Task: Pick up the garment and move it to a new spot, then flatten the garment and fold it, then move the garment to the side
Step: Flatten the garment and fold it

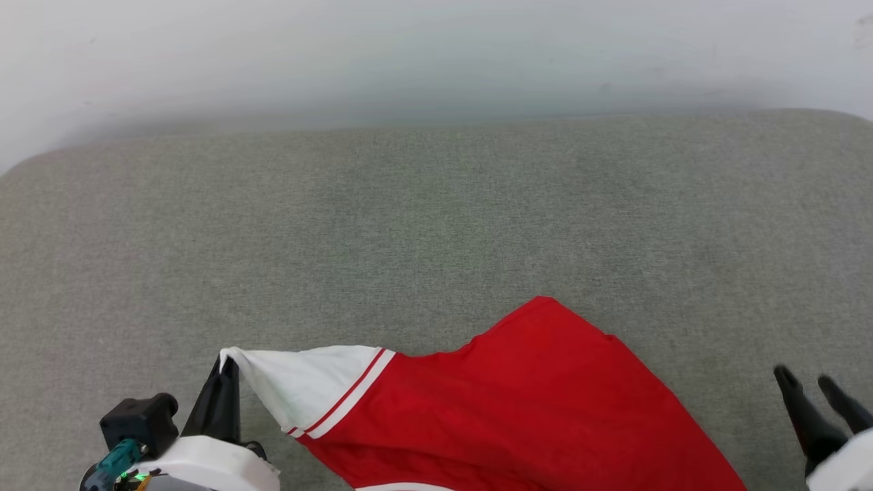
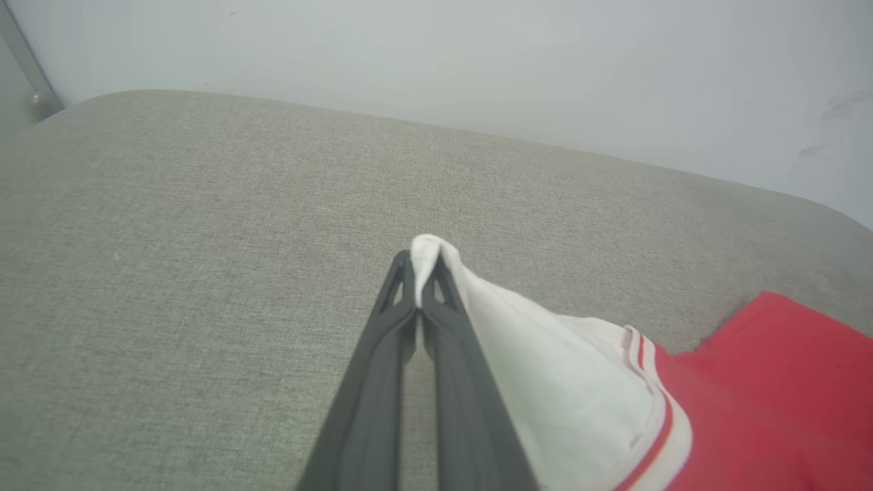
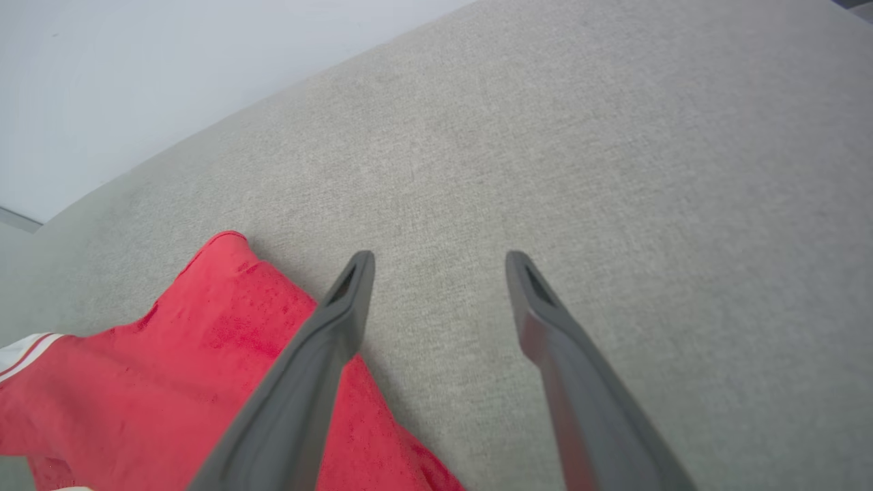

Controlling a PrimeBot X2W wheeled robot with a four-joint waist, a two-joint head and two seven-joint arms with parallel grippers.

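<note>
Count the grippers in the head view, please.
2. The left gripper is at lower left, shut on the garment by its white sleeve; the right gripper is at lower right, open, holding nothing.

Garment: red body, white sleeve w/ red-white stripe trim; surface grey weave; fingers dk grey.

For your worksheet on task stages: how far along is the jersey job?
Done: the garment lies on the grey cushion. In hand: the left gripper is shut on its white sleeve tip; the right gripper is open beside the red edge. Left: flattening, folding, moving aside; the cloth is rumpled.
</note>
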